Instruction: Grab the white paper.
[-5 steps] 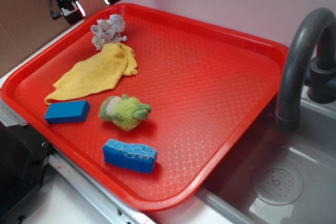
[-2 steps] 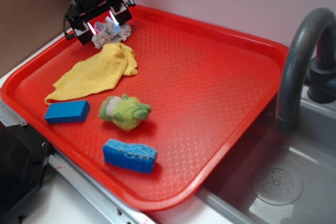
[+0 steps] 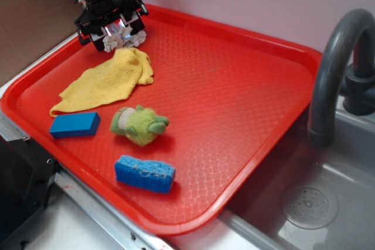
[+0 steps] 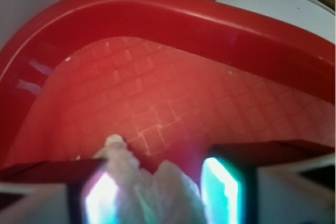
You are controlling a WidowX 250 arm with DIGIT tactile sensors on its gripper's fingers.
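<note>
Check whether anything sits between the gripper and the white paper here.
Nothing visible does. The gripper is already down around the white paper, which shows between its fingers in the wrist view. The yellow cloth lies beside it, clear of the jaws.

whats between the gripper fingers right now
The white paper sits between the gripper fingers, seen clearest in the wrist view; the exterior view also shows the wad under the gripper on the red tray.

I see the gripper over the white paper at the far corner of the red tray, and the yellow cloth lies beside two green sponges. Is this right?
Not quite: the sponges are blue, not green, as the exterior view shows; only the plush toy is green. The rest holds: the gripper straddles the white paper at the far corner of the red tray, next to the yellow cloth.
</note>
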